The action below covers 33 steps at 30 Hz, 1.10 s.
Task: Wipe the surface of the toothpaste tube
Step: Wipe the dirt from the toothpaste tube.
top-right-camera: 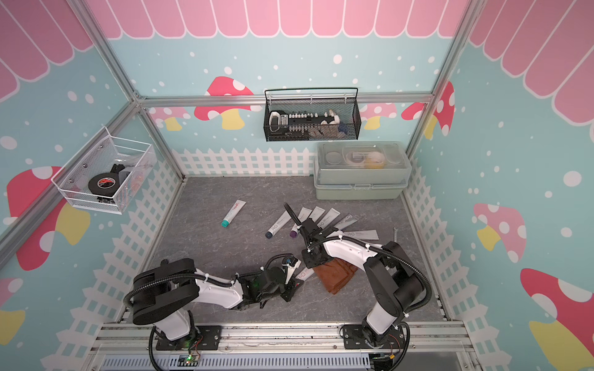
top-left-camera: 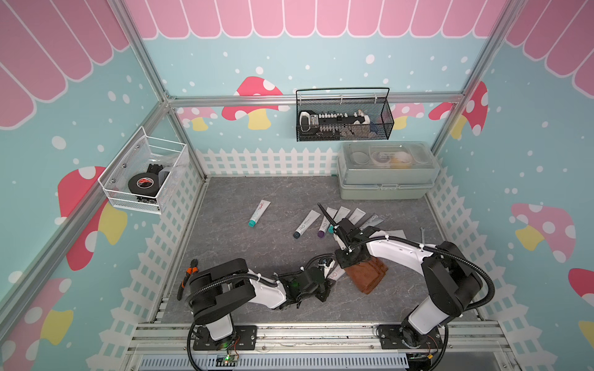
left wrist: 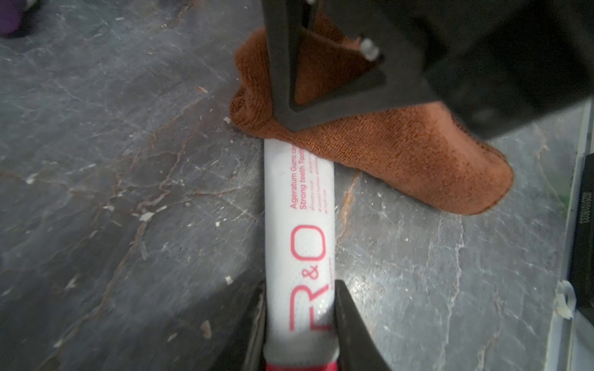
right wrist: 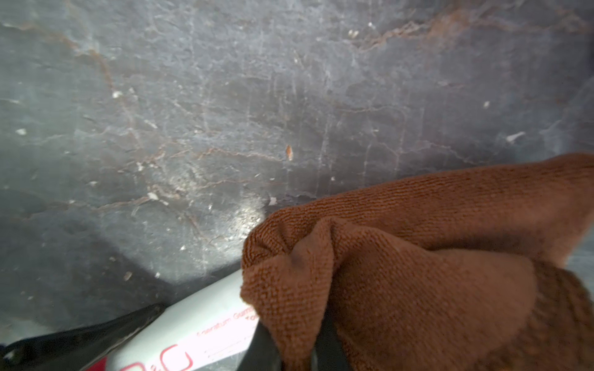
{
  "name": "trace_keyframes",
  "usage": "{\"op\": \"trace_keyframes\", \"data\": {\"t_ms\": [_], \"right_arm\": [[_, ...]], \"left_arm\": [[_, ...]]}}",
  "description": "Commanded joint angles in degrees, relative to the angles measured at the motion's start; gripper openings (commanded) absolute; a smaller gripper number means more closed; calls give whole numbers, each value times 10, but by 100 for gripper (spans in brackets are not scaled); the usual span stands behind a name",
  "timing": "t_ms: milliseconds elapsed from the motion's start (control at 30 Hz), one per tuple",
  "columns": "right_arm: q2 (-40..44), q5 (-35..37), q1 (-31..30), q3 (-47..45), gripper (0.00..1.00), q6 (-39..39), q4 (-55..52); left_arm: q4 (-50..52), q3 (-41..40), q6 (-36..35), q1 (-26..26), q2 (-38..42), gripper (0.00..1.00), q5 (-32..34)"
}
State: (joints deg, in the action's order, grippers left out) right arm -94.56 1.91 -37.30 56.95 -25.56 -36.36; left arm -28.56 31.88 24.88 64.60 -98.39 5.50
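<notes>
A white toothpaste tube (left wrist: pixel 299 225) with red "R&O" lettering and a red cap lies low over the grey tabletop, small in both top views (top-left-camera: pixel 337 276) (top-right-camera: pixel 305 275). My left gripper (left wrist: pixel 300 290) is shut on its cap end, one finger on each side. A brown cloth (left wrist: pixel 401 160) covers the tube's far end. My right gripper (right wrist: pixel 295 350) is shut on a fold of the cloth (right wrist: pixel 418 273), with the tube (right wrist: pixel 205 327) just beside it. In a top view the right gripper (top-left-camera: pixel 348 260) stands over the cloth (top-left-camera: pixel 369 273), close to the left gripper (top-left-camera: pixel 326 282).
Several more tubes (top-left-camera: pixel 307 224) fan out mid-table, and a teal-capped one (top-left-camera: pixel 259 213) lies apart. A lidded grey box (top-left-camera: pixel 385 173) stands at the back right. A black mesh basket (top-left-camera: pixel 344 117) and a white wire basket (top-left-camera: pixel 144 173) hang on the walls. Orange-handled pliers (top-left-camera: pixel 189 276) lie front left.
</notes>
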Motion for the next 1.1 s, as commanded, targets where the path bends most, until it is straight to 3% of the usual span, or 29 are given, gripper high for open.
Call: {"op": "trace_keyframes", "data": {"t_ms": [0, 333, 500, 900, 1067], "right_arm": [[-47, 92, 16, -25, 7, -3, -75], [-37, 118, 47, -23, 7, -5, -73], [2, 49, 42, -35, 7, -2, -55], [62, -143, -38, -38, 7, -19, -9], [29, -112, -35, -49, 7, -16, -8]], "left_arm": [[63, -22, 5, -1, 4, 25, 14], [53, -41, 12, 0, 12, 25, 21], [50, -35, 11, 0, 2, 25, 18], [64, 3, -3, 0, -22, 25, 12], [65, 2, -4, -1, -15, 25, 12]]}}
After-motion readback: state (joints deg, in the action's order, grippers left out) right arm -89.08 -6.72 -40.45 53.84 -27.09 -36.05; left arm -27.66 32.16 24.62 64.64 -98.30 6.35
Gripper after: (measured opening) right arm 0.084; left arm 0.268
